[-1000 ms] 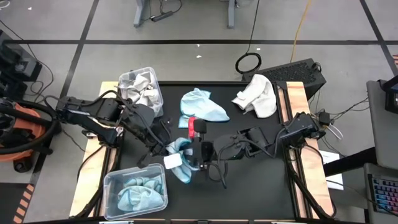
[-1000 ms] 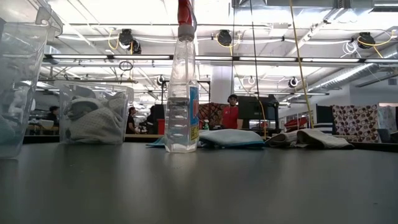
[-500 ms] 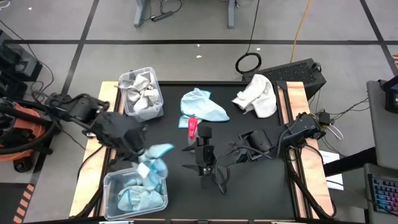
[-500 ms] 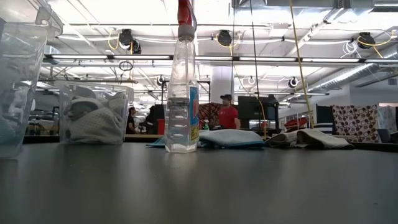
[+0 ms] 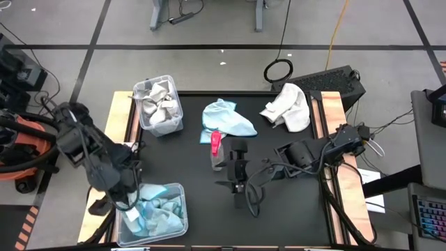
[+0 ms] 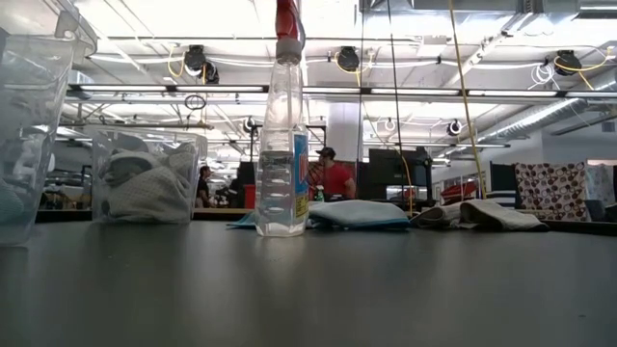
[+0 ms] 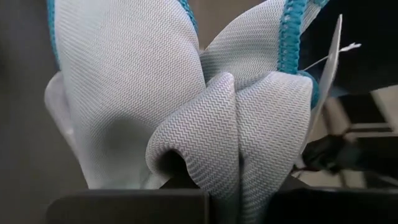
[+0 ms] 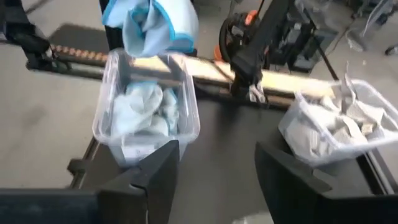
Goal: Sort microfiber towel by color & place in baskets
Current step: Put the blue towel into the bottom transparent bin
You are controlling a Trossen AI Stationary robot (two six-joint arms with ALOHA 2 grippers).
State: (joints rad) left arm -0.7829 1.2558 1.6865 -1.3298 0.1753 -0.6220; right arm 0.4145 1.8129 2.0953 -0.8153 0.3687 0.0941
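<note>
Left gripper [image 5: 132, 203]: above the near basket [image 5: 180, 189], clamped on a light blue towel [image 7: 205, 118].
Right gripper [image 5: 237, 187]: mid-table, fingers spread, empty.
Table [image 5: 279, 216]: spray bottle [image 5: 214, 142], loose blue and white towels.
Room: person [image 6: 334, 177] behind.

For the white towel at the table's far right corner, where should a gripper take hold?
Grip the white towel at its raised, bunched fold, coming straight down from above. It lies crumpled and apart from the blue towel, so the top ridge is likely easiest to pinch.
</note>
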